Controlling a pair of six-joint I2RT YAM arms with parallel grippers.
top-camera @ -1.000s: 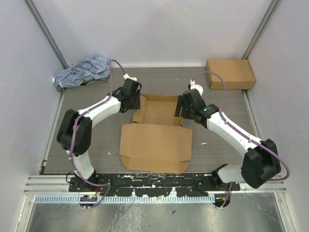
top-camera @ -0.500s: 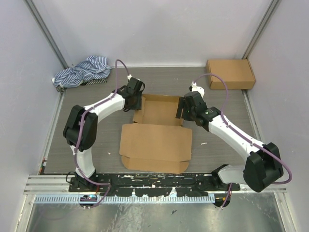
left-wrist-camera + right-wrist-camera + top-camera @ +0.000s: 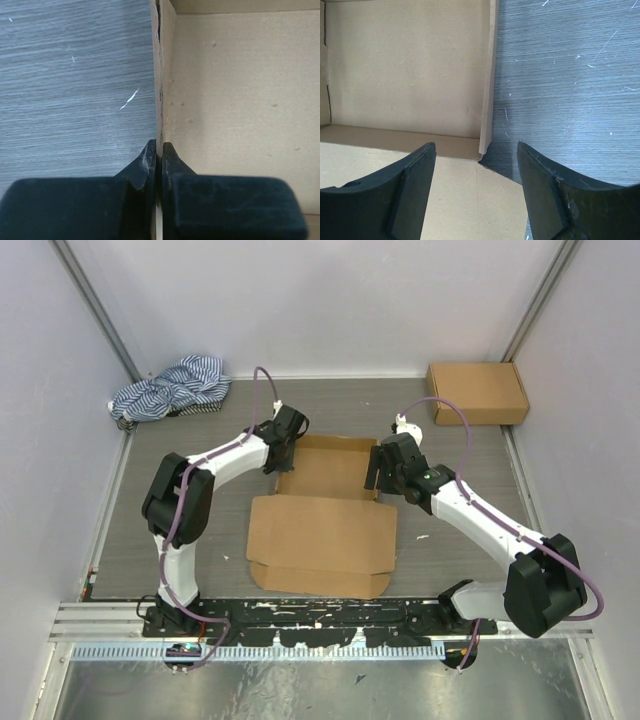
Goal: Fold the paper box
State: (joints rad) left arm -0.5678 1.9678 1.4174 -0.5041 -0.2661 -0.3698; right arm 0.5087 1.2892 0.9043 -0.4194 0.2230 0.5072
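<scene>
Grey surface (image 3: 200, 530) with the paper box (image 3: 322, 530) half-folded at its centre.
Left hand (image 3: 159, 150) is pinched on the box's upright left wall; right hand (image 3: 474, 146) hangs with fingers apart over the right wall's corner.

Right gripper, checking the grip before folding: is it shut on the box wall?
No, the right gripper is open, its fingers straddling the box wall.

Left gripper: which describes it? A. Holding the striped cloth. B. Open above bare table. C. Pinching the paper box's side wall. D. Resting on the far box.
C: the left gripper is shut on the upright side wall of the paper box.
</scene>
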